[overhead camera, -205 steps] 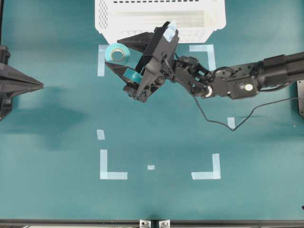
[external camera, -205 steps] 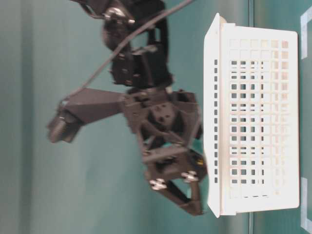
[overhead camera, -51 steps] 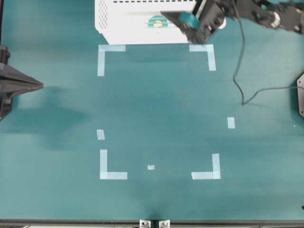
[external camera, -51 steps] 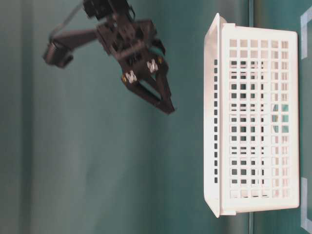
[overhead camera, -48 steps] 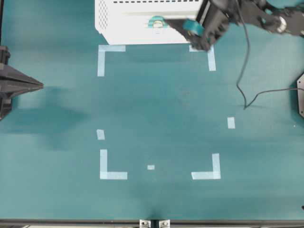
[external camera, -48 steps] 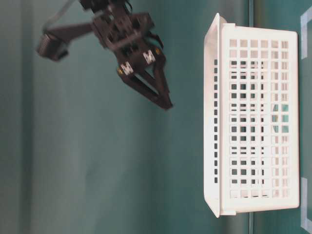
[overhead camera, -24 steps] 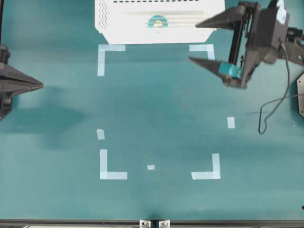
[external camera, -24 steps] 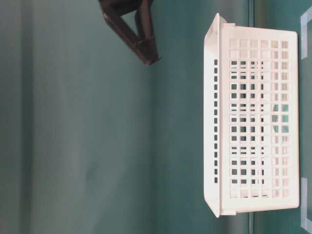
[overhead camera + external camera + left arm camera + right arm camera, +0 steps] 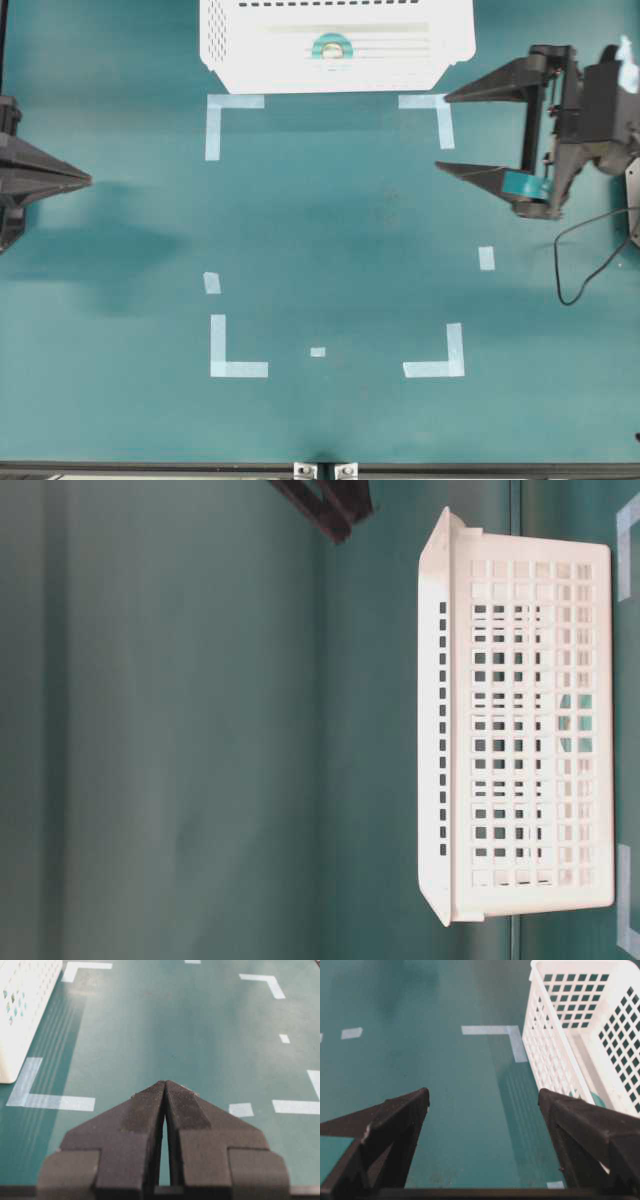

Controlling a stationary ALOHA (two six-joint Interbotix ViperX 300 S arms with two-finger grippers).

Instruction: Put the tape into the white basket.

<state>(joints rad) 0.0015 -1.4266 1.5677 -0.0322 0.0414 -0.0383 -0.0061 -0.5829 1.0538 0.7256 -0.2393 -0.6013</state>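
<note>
Now well clear of the right claw [image 9: 443,132]: tape [image 9: 331,46] lying on the slatted floor of the basket [image 9: 225,60], up and to the left in the overhead view. Jaws spread wide, holding nothing, above bare table [image 9: 330,230]. Left claw [image 9: 164,1085] pressed closed, empty, far across from the basket.

Teal table [image 9: 330,230] w/ white basket [image 9: 225,50] at far edge, pale tape corner marks [image 9: 235,362].
</note>
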